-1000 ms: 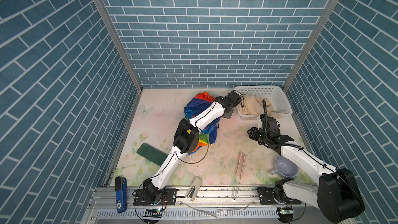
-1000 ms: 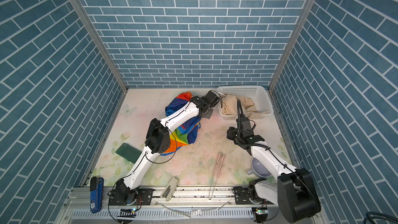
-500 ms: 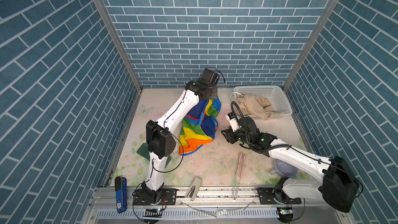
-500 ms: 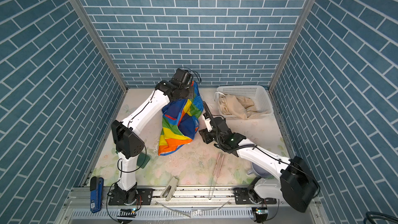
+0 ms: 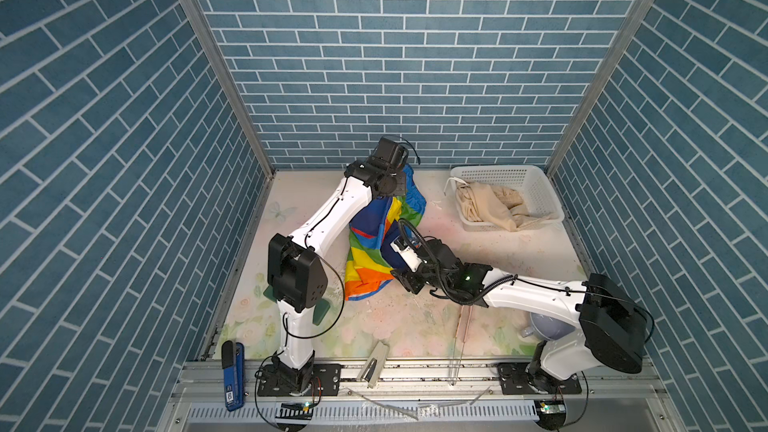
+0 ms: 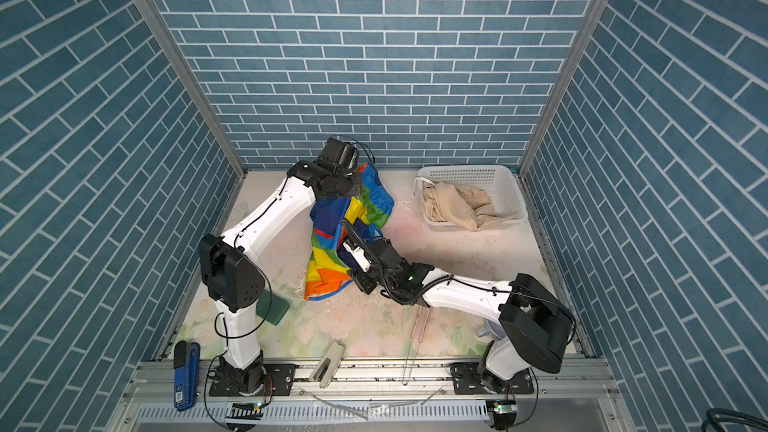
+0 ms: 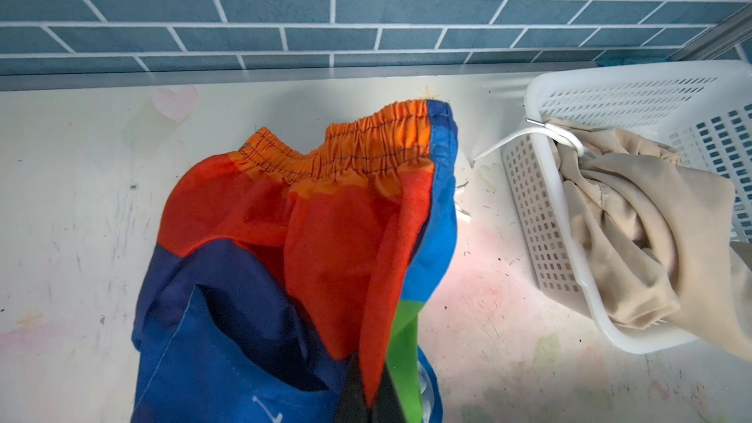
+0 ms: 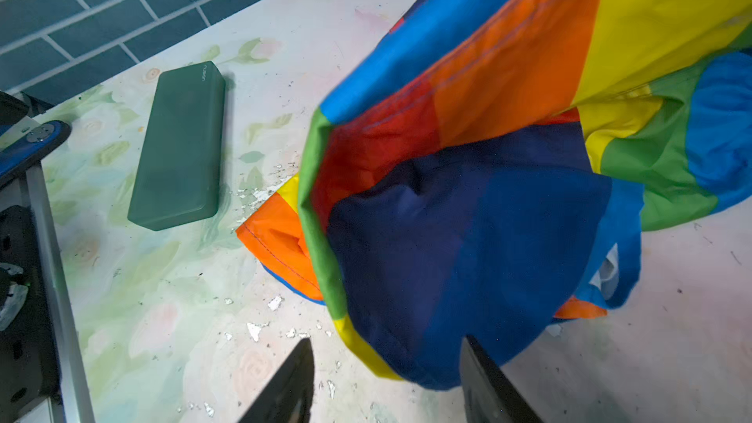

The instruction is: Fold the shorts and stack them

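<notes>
Claw entries first. Right claw (image 8: pixel 386 380): jaws parted about halfway, gripping nothing; a blue fold of the rainbow shorts (image 5: pixel 370 251) hangs between them, contact uncertain. Green case (image 8: pixel 179 144): 8 o'clock, near the orange hem. Rainbow shorts: table centre toward 11 o'clock, hanging unfolded, lowest hem on the table (image 5: pixel 498 259). Left claw (image 7: pixel 368 394): raised at 12 o'clock, clamped on a red-and-green fold of that fabric. Beige shorts (image 5: pixel 490 205): crumpled in the white basket (image 5: pixel 498 169), 1 o'clock, spilling over its rim. Progress, judged: nothing folded, nothing stacked; both pairs left to do. Room: bare table from centre to 3 o'clock; back wall close behind the left claw.
</notes>
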